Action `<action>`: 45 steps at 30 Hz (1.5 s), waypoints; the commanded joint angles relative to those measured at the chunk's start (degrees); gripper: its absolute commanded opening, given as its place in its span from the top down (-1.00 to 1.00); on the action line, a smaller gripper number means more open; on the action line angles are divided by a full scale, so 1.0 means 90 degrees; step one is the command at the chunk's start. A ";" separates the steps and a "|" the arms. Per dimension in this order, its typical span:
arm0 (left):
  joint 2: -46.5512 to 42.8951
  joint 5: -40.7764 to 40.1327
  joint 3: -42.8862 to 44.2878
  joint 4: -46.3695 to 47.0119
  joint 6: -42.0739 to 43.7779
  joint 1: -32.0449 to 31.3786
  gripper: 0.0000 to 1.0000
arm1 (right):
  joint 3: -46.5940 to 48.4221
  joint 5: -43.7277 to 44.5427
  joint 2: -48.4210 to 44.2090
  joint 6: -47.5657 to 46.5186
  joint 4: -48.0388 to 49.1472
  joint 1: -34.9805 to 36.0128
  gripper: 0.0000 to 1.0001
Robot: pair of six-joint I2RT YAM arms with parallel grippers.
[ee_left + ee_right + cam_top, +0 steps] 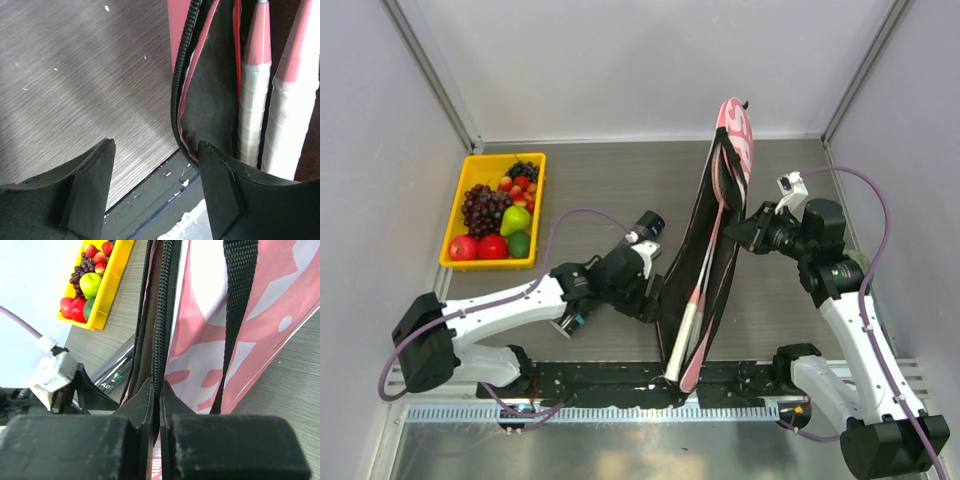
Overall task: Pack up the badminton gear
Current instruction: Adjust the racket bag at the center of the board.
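The pink bag (732,150) stands on edge mid-table with its zipper undone and its black lining showing. Two rackets lie inside it, their white handles (687,325) toward the near end; the left wrist view shows the taped handles (252,105) in the bag's mouth (210,95). My right gripper (748,232) is shut on the bag's zipper edge (161,315) and holds that side up. My left gripper (654,300) (155,145) is open and holds nothing, its right finger beside the bag's zipper rim. A dark tube (653,220) (114,365) lies on the table under the left wrist.
A yellow tray (535,165) (107,295) of fruit sits at the back left. Grey walls close in the table on three sides. A black rail (620,380) runs along the near edge, just below my left gripper.
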 commanded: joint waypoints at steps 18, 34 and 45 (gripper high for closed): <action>-0.0204 0.0396 0.1318 0.0336 0.0051 -0.0607 1.00 | -0.0056 0.1105 0.0571 0.0128 0.0857 0.0017 0.90; 0.0971 -0.0197 0.1993 -0.0329 0.0647 -0.0578 1.00 | -0.0477 0.1437 0.0923 0.0412 0.1298 0.0007 0.89; 0.0782 -0.0207 0.1547 0.0041 0.0804 -0.0607 1.00 | -0.1169 0.1310 0.0737 0.0675 0.1903 0.0007 0.89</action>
